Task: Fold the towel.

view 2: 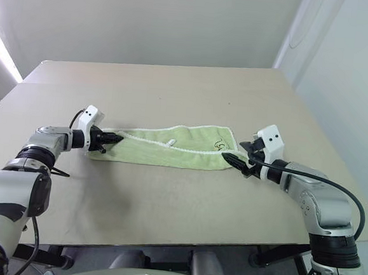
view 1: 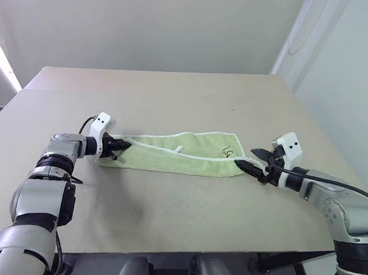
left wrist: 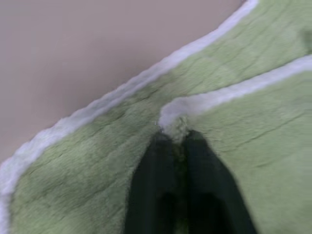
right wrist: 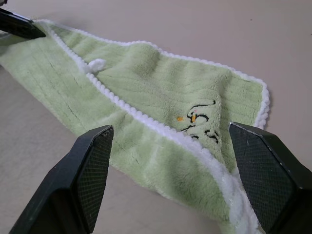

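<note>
Lying folded lengthwise mid-table [view 1: 164, 225], the towel [view 1: 176, 155] has its left end pinched by the left gripper [view 1: 122, 146]; at its right end the right gripper [view 1: 256, 161] hovers, fingers spread.

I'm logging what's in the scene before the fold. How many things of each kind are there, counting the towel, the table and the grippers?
Towel: 1
Table: 1
Grippers: 2, the left gripper shut on the towel's edge, the right gripper open at the other end
Total: 4
</note>
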